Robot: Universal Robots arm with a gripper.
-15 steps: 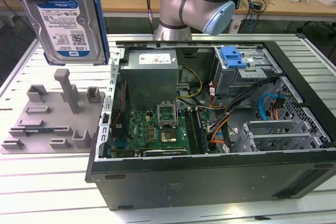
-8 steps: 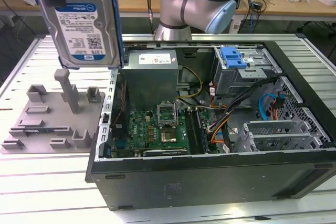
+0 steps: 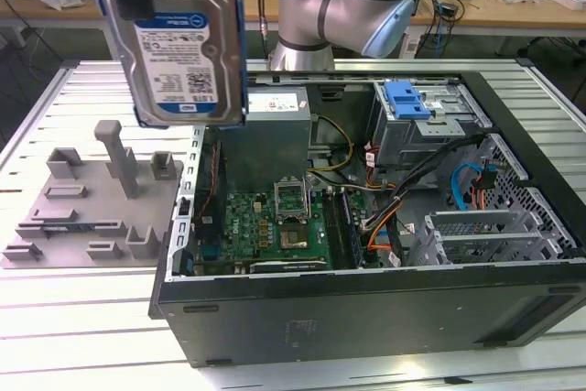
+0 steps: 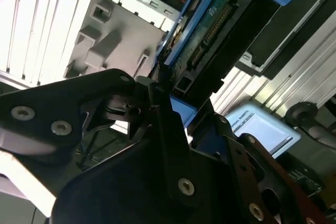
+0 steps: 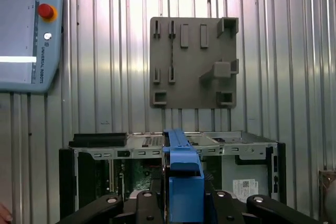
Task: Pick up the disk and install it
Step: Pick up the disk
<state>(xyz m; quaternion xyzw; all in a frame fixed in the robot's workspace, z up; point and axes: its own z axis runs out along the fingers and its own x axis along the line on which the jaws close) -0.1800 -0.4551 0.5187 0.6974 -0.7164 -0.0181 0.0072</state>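
Holding the disk (image 3: 183, 43) aloft near the open computer case's (image 3: 366, 309) edge, my gripper (image 5: 182, 199) was clenched on its flat faces. I judged the disk rigid, fairly heavy and shock-sensitive, so the flat faces at its upper end seemed the safest hold.

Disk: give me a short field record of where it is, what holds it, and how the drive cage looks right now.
disk: lifted in the air, upright, label facing the exterior camera
held by: gripper, shut on the disk's flat faces
position: above the case edge that is nearest the fixture plate, touching neither
drive cage: inside the case, blue bracket on top
install: not yet done
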